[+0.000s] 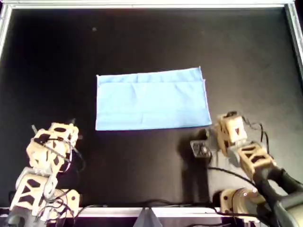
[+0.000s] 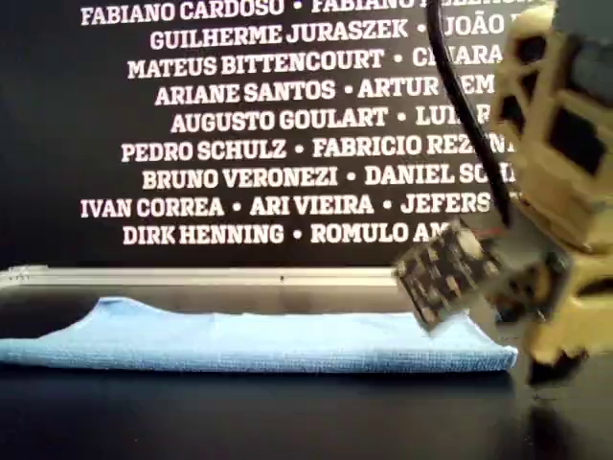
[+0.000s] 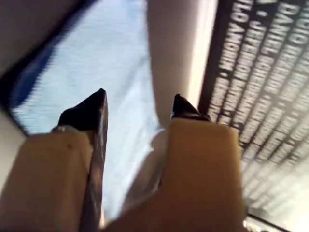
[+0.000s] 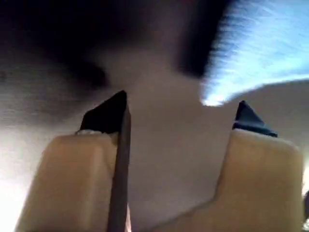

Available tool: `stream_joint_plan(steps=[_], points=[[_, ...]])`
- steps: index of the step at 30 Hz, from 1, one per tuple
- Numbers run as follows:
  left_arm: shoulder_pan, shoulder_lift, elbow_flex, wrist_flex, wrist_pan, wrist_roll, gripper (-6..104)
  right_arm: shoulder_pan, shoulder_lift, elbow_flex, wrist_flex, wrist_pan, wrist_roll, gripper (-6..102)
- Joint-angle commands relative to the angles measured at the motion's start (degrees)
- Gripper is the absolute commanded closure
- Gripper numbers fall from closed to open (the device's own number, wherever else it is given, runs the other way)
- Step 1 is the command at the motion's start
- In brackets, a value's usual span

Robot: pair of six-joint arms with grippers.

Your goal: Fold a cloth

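Overhead view shows the cloth (image 1: 152,99) lying flat mid-counter (image 1: 142,38), already a doubled rectangle with layered edges along its far side. It looks thin, light and limp, so it should drape and slide easily on the dark surface; a pinch at a corner, catching both layers, seems the safest hold. Left pincer (image 3: 137,108) is spread wide, empty, looking toward the cloth from the counter's near left corner in the overhead view. Right pincer (image 4: 181,113) also gapes wide, empty, just off the cloth's near right corner.
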Motion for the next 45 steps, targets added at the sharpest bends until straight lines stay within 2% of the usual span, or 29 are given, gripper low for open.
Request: stream_joint_plan(steps=[1,10,15,22,30,33,37,40,42,45], points=[[0.7,-1.1,-0.4,0.0,0.0,0.0,50,0.4,0.1,-4.6,-2.4,-0.4,0.18,8],[0.7,-1.1,-0.4,0.0,0.0,0.0,50,0.4,-3.7,-5.5,-7.1,-0.4,-0.35,8],[0.7,-1.1,-0.4,0.0,0.0,0.3,50,0.4,-10.3,-8.7,-7.9,-0.4,0.35,8],[0.7,-1.2,-0.4,0.0,0.0,0.3,50,0.4,-17.8,-16.7,-7.8,-0.4,-0.09,9],[0.7,-1.1,-0.4,0.0,0.1,-0.3,50,0.4,-18.9,-16.9,-7.6,0.5,0.44,12],[0.7,-1.1,-0.4,0.0,0.1,-0.3,50,0.3,-18.6,-17.0,-6.9,-0.3,0.44,26],[0.7,-0.5,-0.4,0.0,0.1,-0.3,50,0.4,-18.4,-18.0,-6.9,-0.4,0.53,58],[0.7,-0.5,-0.4,0.0,0.1,-0.3,50,0.3,-17.5,-18.1,-6.9,-0.4,0.44,78],[0.7,-0.9,-0.4,0.0,0.1,-0.3,50,0.3,-19.0,-18.3,-7.7,-0.4,0.44,87],[0.7,-0.9,-0.4,0.0,0.1,-0.4,50,0.1,-19.9,-18.1,-7.8,-0.3,-0.44,92]])
